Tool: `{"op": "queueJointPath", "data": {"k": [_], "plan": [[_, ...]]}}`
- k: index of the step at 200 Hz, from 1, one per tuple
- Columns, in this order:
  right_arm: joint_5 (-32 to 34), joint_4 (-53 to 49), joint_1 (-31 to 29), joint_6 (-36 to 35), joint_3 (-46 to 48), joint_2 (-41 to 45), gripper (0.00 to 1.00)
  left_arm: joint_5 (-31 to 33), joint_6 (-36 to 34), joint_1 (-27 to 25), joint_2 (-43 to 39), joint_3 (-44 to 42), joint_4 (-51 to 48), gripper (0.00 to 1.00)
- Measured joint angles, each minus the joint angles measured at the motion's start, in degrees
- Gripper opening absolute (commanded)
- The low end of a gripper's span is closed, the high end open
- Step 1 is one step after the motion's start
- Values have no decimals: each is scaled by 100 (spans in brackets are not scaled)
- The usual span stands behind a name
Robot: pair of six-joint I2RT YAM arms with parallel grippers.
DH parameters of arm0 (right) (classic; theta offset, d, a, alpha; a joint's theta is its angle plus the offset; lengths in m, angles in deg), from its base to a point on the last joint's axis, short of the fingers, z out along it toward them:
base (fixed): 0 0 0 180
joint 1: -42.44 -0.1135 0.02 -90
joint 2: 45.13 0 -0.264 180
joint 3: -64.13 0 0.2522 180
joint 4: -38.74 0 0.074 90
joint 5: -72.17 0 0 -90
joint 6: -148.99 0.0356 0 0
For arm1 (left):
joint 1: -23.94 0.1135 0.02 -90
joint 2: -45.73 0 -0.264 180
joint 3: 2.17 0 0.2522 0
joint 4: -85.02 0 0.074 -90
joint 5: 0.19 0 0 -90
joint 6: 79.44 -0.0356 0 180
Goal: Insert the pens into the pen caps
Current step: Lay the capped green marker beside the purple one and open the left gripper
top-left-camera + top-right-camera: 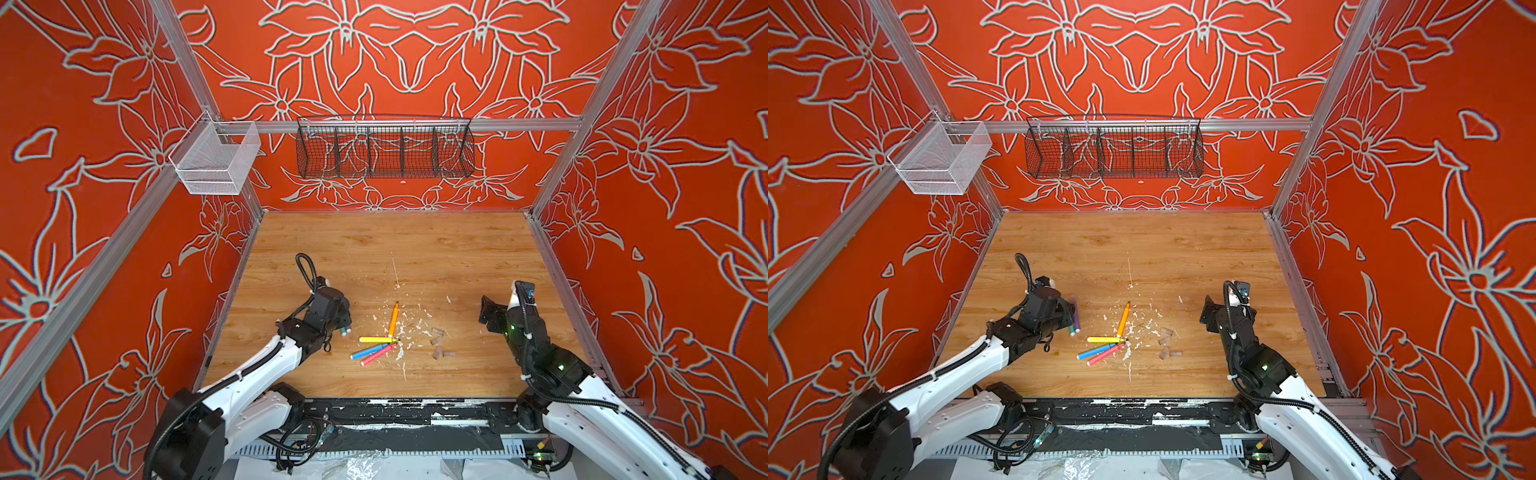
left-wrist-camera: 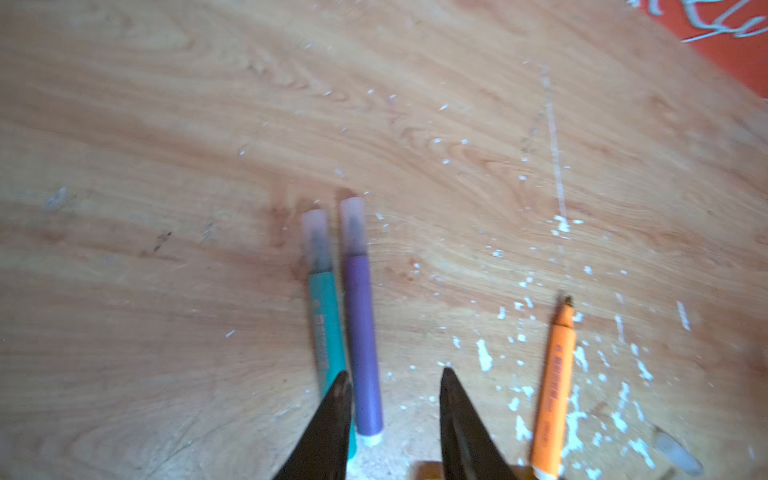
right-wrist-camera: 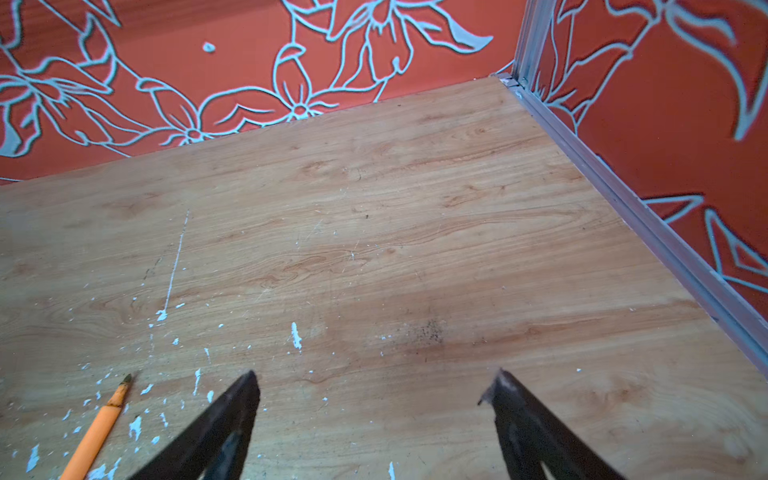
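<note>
Left pincer (image 2: 395,372): jaws narrowly apart, holding nothing; low over the rear ends of two pens at the left of the counter (image 1: 374,249).
Green pen (image 2: 326,324): flat on the counter, cap fitted, partly hidden behind one finger (image 2: 332,415) in the left wrist view.
Purple pen (image 2: 361,332): flat, touching or just beside the green pen and parallel to it, cap fitted; its rear end lies inside the jaw gap, close to that same finger.
Fitted caps (image 2: 353,226): translucent, one on each of these two pens, both pointing away from the pincer.
Orange pen (image 1: 393,319): mid-counter, uncapped, bare tip toward the back wall.
Yellow pen (image 1: 376,339): crosswise, its right end at the orange pen's near end.
Blue pen (image 1: 368,351), pink pen (image 1: 378,354): side by side, slanted, just in front of the yellow pen.
Loose caps (image 1: 437,331): four, clustered just right of the pens, between them and the right arm.
Right pincer (image 3: 376,374): jaws wide, holding nothing, above bare counter at the right, apart from the caps.
Flecks (image 1: 415,324): white, scattered around the middle pens.
</note>
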Motion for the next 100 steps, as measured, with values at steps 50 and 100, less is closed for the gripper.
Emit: {"op": "queueJointPath", "data": {"k": [50,100], "plan": [[-46,365,308,76,251,-424,87,-59,-264,-1209,223,372,-76,34],[55,468,380,186,323,-761,86,-149,-516,-1672,1657,927,-22,34]]}}
